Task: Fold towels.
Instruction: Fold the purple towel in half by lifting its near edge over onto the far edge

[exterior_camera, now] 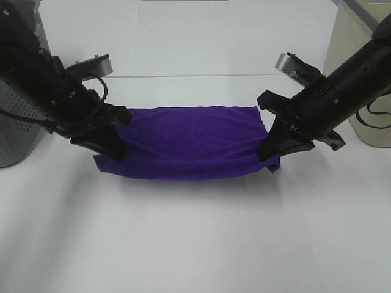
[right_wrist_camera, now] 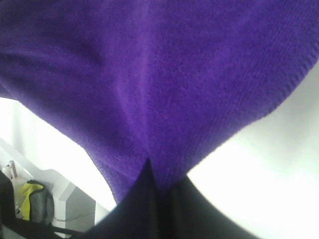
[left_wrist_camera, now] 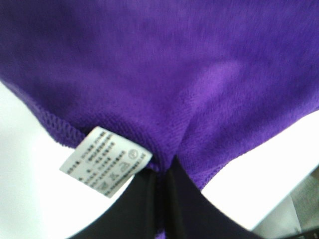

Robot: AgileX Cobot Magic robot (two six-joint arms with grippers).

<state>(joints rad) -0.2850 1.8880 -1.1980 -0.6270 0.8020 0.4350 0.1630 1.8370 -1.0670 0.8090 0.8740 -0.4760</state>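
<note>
The purple towel [exterior_camera: 192, 143] hangs folded in half above the white table, a wide band across the middle of the high view. My left gripper [exterior_camera: 109, 145] is shut on its left corner, my right gripper [exterior_camera: 276, 148] on its right corner. In the left wrist view the purple towel [left_wrist_camera: 164, 64] fills the frame, pinched between my black fingers [left_wrist_camera: 144, 209], with its white care tag [left_wrist_camera: 105, 161] beside them. In the right wrist view the towel [right_wrist_camera: 159, 74] runs down into my shut fingers [right_wrist_camera: 169, 209].
A grey perforated box [exterior_camera: 18, 131] stands at the table's left edge behind my left arm. A beige container [exterior_camera: 360, 67] stands at the right edge behind my right arm. White table [exterior_camera: 195, 238] stretches in front of the towel.
</note>
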